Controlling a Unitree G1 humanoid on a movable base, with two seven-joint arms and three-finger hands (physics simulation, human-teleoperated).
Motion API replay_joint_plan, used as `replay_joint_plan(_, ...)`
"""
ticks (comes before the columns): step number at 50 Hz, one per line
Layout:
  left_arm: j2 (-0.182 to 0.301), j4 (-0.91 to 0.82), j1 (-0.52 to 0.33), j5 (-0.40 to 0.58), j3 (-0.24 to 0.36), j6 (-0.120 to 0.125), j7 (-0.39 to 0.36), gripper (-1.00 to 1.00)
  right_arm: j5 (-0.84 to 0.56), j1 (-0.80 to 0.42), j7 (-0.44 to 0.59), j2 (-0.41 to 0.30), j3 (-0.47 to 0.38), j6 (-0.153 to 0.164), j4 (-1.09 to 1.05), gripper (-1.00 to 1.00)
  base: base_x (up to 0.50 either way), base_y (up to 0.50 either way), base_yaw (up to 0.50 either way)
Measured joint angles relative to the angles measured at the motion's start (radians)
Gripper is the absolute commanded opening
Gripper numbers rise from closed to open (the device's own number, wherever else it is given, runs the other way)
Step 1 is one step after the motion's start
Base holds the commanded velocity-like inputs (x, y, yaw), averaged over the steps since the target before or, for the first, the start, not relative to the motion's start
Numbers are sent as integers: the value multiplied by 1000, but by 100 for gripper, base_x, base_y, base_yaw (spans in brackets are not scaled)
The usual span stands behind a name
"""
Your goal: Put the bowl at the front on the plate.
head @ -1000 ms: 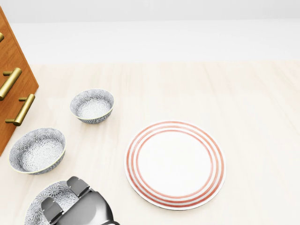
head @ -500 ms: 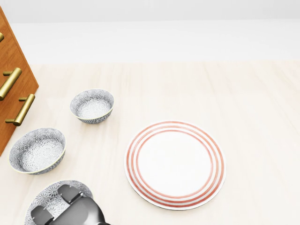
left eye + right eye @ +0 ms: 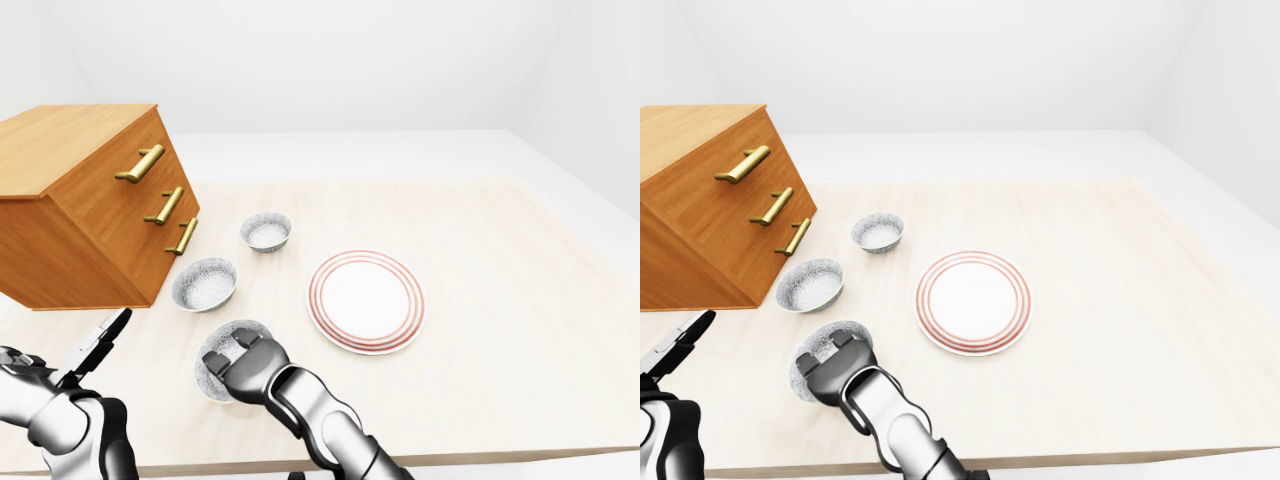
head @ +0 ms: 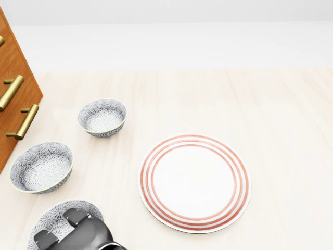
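Three grey patterned bowls stand in a row left of the red-ringed white plate [image 4: 193, 182]. The front bowl [image 4: 52, 221] lies lowest in the head view, at the bottom left. My right hand [image 4: 61, 229] comes up from the bottom edge and sits on this bowl, its fingers [image 4: 76, 216] curled over the near rim into the bowl. In the left-eye view the same hand [image 3: 240, 356] grips the bowl's right side. The bowl rests on the table. My left hand [image 3: 100, 340] hovers at the far left, fingers stretched out, holding nothing.
The middle bowl [image 4: 41, 167] and the far bowl [image 4: 102, 117] stand above the front one. A wooden drawer chest [image 3: 80, 210] with brass handles overhangs the table's left side. The table's near edge [image 3: 480, 455] runs just below the hand.
My right hand has slid down and left over the front bowl, its fingers now deeper inside the rim. Bowls and plate have not moved.
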Motion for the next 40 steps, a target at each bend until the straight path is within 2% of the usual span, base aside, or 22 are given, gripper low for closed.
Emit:
replay_joint_plan(35,0,-5,1,-3,3,0,0,100,65,-38,0,26,-57,0,197,100,0,0,0)
replay_joint_plan(36,0,-4,1,-3,3,0,0,100,67,-39,0,27,-59,0,200,-22,0,0,0)
replay_joint_plan(37,0,-4,1,-3,3,0,0,100,68,-41,0,28,-60,0,201,-100,0,0,0)
replay_joint_plan(40,0,-3,0,-3,2,0,0,100,73,-48,0,31,-65,0,182,-100,0,0,0)
